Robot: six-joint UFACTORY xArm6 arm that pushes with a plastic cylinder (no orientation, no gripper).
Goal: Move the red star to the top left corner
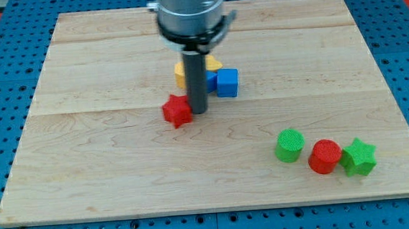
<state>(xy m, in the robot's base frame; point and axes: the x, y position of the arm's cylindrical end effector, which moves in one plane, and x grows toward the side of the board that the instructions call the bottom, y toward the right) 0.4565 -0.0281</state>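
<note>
My tip [198, 112] is a bare rod, no claw to spread or pinch. It sits near board centre, touching the red star [177, 110] on the star's right side. Just above the tip: yellow hexagon [180, 72], yellow heart [213, 62], a blue block [210, 81] partly hidden behind the rod, blue cube [227, 82]. Well apart, lower right: green cylinder [290, 144], red cylinder [325, 156], green star [358, 157]. Wooden board [86, 173].

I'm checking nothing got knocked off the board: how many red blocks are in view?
2. The red star sits near the board's middle, just to the view's left of my tip. The red cylinder sits at the lower right, between the green cylinder and green star.
</note>
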